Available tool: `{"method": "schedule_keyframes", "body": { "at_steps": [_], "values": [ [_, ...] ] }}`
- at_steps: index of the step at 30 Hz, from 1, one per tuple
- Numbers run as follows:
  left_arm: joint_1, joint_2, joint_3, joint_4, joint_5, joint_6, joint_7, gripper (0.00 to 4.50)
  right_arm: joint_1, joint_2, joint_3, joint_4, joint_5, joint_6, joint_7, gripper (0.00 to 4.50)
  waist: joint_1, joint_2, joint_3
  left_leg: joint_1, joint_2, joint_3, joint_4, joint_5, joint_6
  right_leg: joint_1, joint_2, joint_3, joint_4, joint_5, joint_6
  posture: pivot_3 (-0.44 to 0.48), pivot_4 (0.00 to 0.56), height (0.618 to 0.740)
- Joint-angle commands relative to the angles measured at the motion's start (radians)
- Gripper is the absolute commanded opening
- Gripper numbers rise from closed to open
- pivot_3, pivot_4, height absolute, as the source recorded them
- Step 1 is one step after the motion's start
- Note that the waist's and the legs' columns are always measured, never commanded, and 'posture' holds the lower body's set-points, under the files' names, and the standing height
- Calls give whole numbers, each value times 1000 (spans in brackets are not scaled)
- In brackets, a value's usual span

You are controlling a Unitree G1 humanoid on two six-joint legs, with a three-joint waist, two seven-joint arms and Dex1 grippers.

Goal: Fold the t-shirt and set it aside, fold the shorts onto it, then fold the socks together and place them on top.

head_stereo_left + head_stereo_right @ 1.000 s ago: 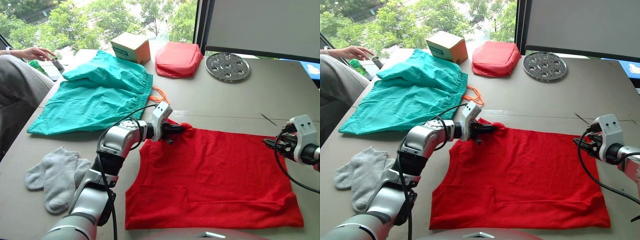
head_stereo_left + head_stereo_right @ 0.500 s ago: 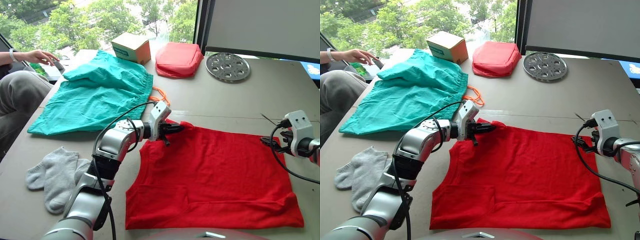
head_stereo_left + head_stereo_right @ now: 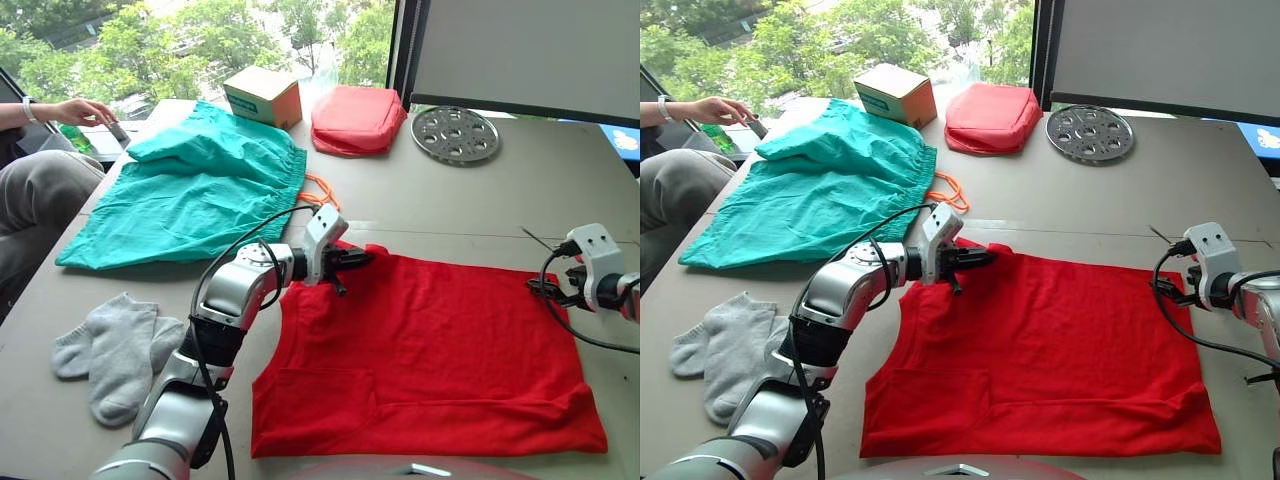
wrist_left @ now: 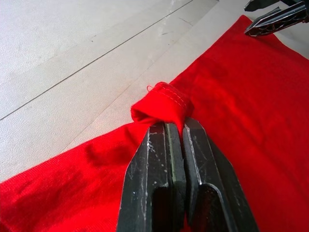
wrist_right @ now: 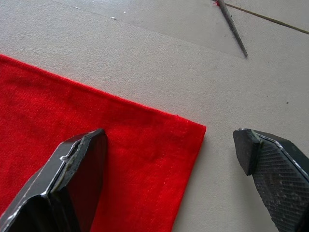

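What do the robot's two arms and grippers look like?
Both arms are silver-grey metal with black joints and looping black cables. Each wrist carries a white housing. The left gripper and right gripper each have two black fingers; the right gripper's fingers show textured pads.

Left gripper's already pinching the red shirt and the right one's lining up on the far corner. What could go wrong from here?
1. The right gripper is open with the t-shirt corner between its fingers, one over cloth, one over bare table; closing may catch only the hem edge.
2. The left gripper is shut on a small bunched bit of edge, which could slip when lifted.
3. Lifting before the right side is gripped would probably drag the cloth askew.
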Motion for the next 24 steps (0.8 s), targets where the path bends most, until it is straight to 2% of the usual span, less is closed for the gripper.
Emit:
{"method": "schedule_keyframes", "body": {
  "at_steps": [1,7,8,12,17,18,24],
  "values": [
    [3,-8,1,-51,-5,-4,7,0,-5,-4,-7,21,-2,12,13,4422,0,0,0,0,0,0,0,0,0,0,0,0,0,0,0,0,150,739],
    [13,-10,-5,-55,-1,-11,11,0,-5,28,13,37,20,4,53,4422,-1,0,-1,0,0,-1,1,-1,1,1,0,0,0,1,1,0,150,739],
    [14,-9,-5,-56,-1,-11,11,0,-3,28,21,44,15,-6,58,4191,-2,-1,-1,0,0,-1,1,-1,1,1,0,0,0,1,1,0,150,739],
    [17,-6,-2,-54,1,-15,12,0,7,34,43,79,-10,-44,70,2746,-3,-2,-2,0,1,-1,2,-1,1,1,0,0,0,1,1,0,150,739],
    [19,-8,-4,-50,6,-19,17,0,23,31,45,90,-30,-90,69,275,-2,-4,-4,0,2,-1,5,-1,1,2,-2,1,0,-1,-2,0,150,739],
    [19,-8,-3,-49,7,-20,17,0,29,31,37,88,-30,-96,67,124,-1,-4,-4,0,2,-1,5,-1,1,2,-2,1,0,-1,-2,0,150,739],
    [20,-6,-3,-23,26,-62,8,0,65,40,-63,52,-22,-143,33,124,4,-4,-4,-1,2,-2,5,-1,1,2,-3,1,0,-1,-2,0,150,739]
  ]
}}
